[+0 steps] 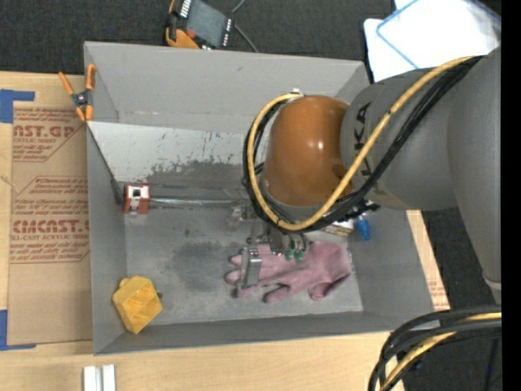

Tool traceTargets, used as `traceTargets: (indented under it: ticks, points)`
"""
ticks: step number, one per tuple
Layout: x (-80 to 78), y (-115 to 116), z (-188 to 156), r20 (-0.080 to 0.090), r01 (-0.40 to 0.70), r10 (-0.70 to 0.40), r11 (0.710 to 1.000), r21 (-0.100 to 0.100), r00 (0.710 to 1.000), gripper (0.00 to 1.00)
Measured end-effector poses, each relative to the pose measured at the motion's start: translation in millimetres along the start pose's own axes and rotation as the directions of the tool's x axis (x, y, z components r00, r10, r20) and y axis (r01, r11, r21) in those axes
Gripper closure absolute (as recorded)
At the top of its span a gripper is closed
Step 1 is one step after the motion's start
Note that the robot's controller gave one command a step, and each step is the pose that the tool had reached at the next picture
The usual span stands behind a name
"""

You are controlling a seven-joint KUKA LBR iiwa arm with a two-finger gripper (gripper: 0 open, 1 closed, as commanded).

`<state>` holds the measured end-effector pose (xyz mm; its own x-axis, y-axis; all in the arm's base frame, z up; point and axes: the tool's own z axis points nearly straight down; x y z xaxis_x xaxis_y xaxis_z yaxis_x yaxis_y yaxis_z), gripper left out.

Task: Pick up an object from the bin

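gripper [252, 265]: low over the left end of the pink glove [313, 273]
grip state: cannot tell, hidden under the wrist
pink glove: flat on the bin [203, 149] floor, lower middle
yellow crumpled lump [137, 302]: lower-left corner, well apart
advice: pinch a bunched fold of cloth, not a flat patch; lift straight up and expect sag

Bright, even light w/ soft glare on orange cover [305, 149] — dim shadow under arm [440, 137] on bin [179, 259] floor.
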<state>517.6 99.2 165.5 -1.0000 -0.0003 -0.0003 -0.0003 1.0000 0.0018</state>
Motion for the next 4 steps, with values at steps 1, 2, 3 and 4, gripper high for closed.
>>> traceTargets:
  ticks: [1,2,3,4]
  points:
    - [0.0,0.0,0.0,0.0,0.0,0.0,1.0,0.0,1.0,0.0]
    - [-2.0,10.4,72.5,0.002,0.27,-0.27,0.963,0.0,0.963,0.0]
    - [12.3,-60.1,48.5,0.0,0.126,-0.126,0.992,0.0,0.992,0.0]
    - [28.4,-27.2,95.0,-0.003,0.596,-0.596,0.803,-0.006,0.803,1.0]
